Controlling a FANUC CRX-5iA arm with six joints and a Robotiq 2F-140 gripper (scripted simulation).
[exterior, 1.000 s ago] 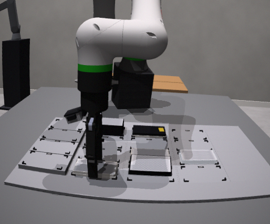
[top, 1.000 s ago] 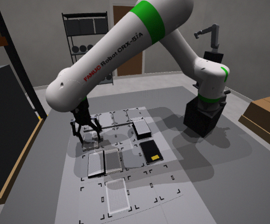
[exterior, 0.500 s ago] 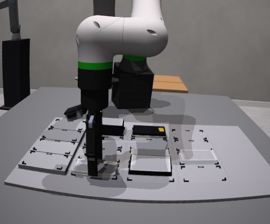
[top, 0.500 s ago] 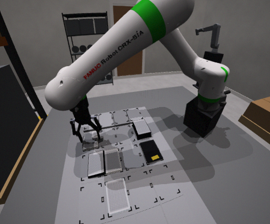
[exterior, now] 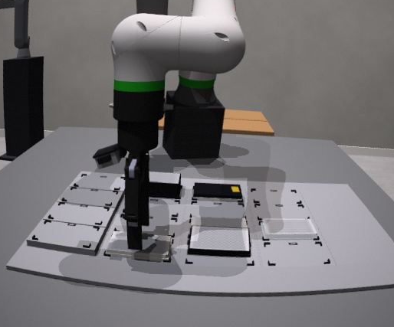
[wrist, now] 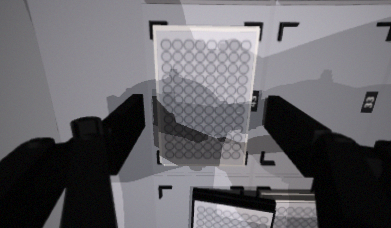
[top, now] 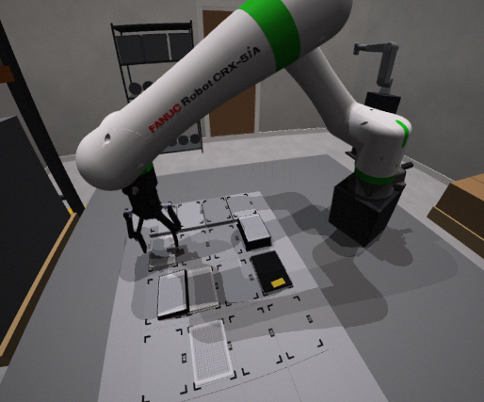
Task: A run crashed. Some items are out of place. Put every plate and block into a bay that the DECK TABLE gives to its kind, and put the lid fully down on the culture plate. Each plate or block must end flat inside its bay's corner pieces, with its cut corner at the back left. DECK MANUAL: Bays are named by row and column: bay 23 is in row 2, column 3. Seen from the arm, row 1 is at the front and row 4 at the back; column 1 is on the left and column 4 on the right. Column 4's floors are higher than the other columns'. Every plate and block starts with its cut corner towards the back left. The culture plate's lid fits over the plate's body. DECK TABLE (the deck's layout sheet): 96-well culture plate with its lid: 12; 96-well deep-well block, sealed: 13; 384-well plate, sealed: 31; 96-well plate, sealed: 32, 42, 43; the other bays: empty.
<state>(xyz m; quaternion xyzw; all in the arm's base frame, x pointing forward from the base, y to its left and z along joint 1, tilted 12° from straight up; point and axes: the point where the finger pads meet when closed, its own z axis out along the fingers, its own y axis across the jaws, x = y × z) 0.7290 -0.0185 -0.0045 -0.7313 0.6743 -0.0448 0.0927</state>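
Note:
A clear sealed 96-well plate lies flat inside a bay's corner pieces, in the row farthest from the arm base and next to the raised column; it also shows in the top view and in the exterior view. My gripper is open. Its fingers stand either side of the plate's long edges with a small gap on each side. The gripper is low over the plate, and in the exterior view the fingers hide the plate's middle.
Two plates lie side by side in the neighbouring column. A clear fine-grid plate lies further out. A black block with a yellow tag and a tall white-topped block sit nearer the arm base. The raised bays adjoin my plate.

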